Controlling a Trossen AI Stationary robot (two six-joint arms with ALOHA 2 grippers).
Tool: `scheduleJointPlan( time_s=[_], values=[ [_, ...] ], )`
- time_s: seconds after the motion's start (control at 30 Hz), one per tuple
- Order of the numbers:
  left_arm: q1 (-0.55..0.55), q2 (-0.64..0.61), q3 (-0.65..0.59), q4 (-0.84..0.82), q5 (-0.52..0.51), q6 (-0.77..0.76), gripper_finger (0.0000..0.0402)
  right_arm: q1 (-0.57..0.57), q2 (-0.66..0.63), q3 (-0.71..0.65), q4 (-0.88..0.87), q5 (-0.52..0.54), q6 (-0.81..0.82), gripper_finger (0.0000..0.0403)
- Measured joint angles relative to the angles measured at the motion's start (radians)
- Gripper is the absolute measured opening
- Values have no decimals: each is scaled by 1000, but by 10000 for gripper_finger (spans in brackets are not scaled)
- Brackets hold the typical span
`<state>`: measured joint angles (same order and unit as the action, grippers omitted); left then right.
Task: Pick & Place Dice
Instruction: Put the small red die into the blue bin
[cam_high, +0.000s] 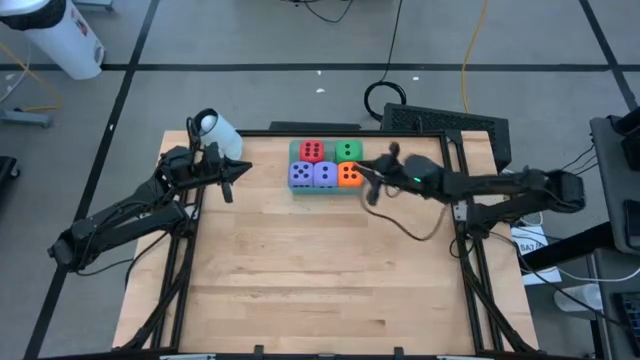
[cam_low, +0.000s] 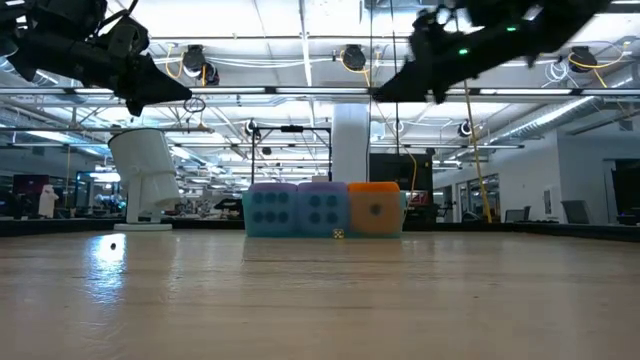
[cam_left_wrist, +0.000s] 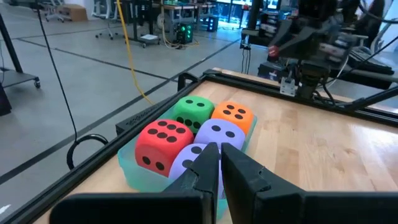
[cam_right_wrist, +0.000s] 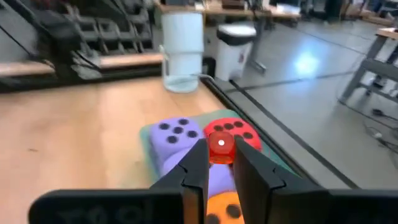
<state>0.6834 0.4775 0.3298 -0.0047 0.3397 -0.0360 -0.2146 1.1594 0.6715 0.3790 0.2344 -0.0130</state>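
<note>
Five dice sit packed in a teal tray (cam_high: 294, 150) at the table's far middle. The red die (cam_high: 312, 151) and the green die (cam_high: 348, 150) are at the back. Two purple-blue dice (cam_high: 301, 175) (cam_high: 325, 175) and the orange die (cam_high: 349, 177) are in front. My right gripper (cam_high: 362, 170) hovers well above the orange die (cam_low: 374, 208). Its fingers (cam_right_wrist: 198, 163) are nearly together and hold a small red die. My left gripper (cam_high: 243, 168) hangs left of the tray, high over the table (cam_low: 188, 97), shut and empty, pointing toward the dice (cam_left_wrist: 221, 152).
A white cylinder (cam_high: 215, 128) stands at the table's far left corner. A black frame (cam_high: 440, 122) lies beyond the far edge on the right. Bare wood (cam_high: 320, 270) covers the table's near half.
</note>
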Motion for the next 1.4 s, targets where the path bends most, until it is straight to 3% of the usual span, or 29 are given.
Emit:
scheduleJointPlan(
  time_s=[0.17,0.37,0.63,0.73,0.97,1.1,1.27,1.4],
  values=[
    [0,0,0,-2,2,-2,26,-66,210,210,-99,-5,-58,48],
    [-1,0,0,-18,19,-4,26,-150,456,410,-163,-129,-110,48],
    [-1,0,0,-23,27,-14,26,-237,677,568,-315,-158,-186,52],
    [-3,0,0,-23,27,-17,26,-242,713,594,-356,-161,-190,81],
    [-13,0,0,-22,27,-15,26,-242,705,598,-328,-158,-184,199],
    [-13,0,0,-22,27,-15,26,-239,696,597,-326,-166,-190,244],
    [-12,0,0,-22,27,-16,26,-215,697,597,-340,-172,-319,245],
    [-12,0,0,-22,27,-16,26,-198,697,597,-327,-104,-340,200]
  ],
)
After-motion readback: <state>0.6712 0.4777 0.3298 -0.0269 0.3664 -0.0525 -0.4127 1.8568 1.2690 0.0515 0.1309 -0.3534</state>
